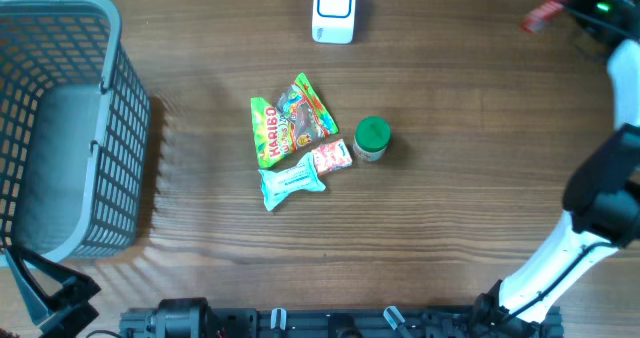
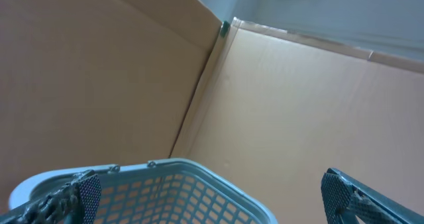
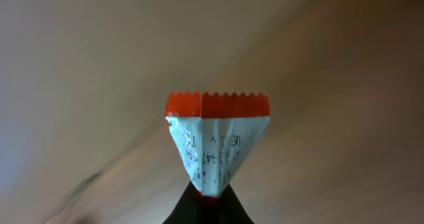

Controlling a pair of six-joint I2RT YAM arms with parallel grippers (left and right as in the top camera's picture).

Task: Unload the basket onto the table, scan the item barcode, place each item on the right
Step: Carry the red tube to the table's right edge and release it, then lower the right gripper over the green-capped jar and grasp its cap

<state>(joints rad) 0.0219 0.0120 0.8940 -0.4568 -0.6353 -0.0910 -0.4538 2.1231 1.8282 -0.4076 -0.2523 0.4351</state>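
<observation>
The right tool (image 3: 207,203) pinches a small packet (image 3: 216,136) by its narrow lower end, its dark fingertips (image 3: 182,212) closed tight on the wrapper at the bottom edge of the view. The packet fans upward to a red, saw-toothed seal. Its white body carries small dark print, too blurred to read. Behind it lies a soft, out-of-focus brown backdrop (image 3: 344,65).

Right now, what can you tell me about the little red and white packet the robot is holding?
The packet is a small, crinkly, foil-like sachet, white with tiny dark print and a red zigzag-cut top edge. The right end effector pinches its narrow bottom, so it fans out wider toward the top. It is held in the air.
</observation>
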